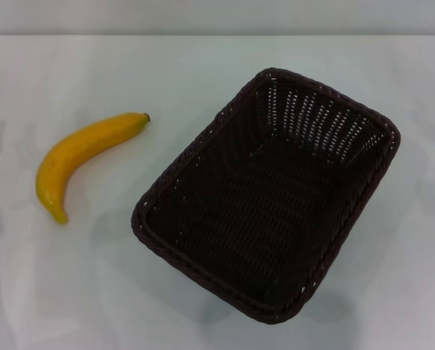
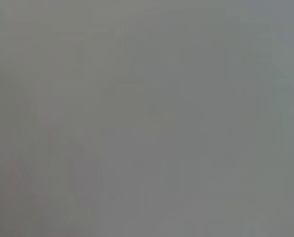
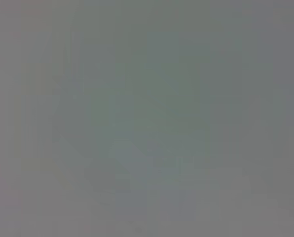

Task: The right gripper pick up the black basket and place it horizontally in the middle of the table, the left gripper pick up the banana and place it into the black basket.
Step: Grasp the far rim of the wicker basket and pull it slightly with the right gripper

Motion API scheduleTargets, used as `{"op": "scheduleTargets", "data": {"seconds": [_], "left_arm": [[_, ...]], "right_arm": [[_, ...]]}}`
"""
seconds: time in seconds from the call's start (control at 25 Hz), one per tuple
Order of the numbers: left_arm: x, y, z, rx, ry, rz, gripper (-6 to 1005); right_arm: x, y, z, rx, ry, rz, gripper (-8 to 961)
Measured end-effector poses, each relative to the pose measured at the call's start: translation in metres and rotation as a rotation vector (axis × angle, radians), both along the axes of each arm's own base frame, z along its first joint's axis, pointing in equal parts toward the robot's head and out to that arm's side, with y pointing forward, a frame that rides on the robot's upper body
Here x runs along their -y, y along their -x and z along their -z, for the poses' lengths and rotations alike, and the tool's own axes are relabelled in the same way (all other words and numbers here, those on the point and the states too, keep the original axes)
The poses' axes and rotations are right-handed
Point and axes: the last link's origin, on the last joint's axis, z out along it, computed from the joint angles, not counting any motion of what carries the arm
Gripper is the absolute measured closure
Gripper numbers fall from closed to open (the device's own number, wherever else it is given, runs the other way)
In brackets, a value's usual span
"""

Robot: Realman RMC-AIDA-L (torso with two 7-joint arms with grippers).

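The black basket [image 1: 268,193] lies on the white table [image 1: 93,292], right of centre in the head view, turned at a slant with one corner toward the front. It is empty. The banana [image 1: 79,157] rests on the table to the basket's left, apart from it, its dark stem tip pointing toward the back right. Neither gripper shows in the head view. Both wrist views show only a plain grey surface with no object and no fingers.
The table's far edge [image 1: 217,35] runs across the top of the head view. Bare tabletop lies in front of the banana and along the left and right sides.
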Motion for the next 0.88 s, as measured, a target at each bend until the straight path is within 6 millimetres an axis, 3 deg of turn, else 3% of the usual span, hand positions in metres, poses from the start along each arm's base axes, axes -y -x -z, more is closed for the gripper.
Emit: {"op": "scheduleTargets", "data": {"seconds": [0.52, 0.68, 0.88], "left_arm": [[-0.002, 0.001, 0.003, 0.027, 0.017, -0.014, 121], [-0.002, 0.001, 0.004, 0.062, 0.014, -0.001, 121], [-0.003, 0.001, 0.006, 0.084, 0.026, 0.002, 121]], "right_arm": [[-0.043, 0.043, -0.050, 0.102, 0.268, -0.020, 159], [-0.055, 0.064, -0.054, 0.145, 0.392, -0.026, 159], [-0.066, 0.111, -0.049, 0.224, 0.632, -0.044, 159]]}}
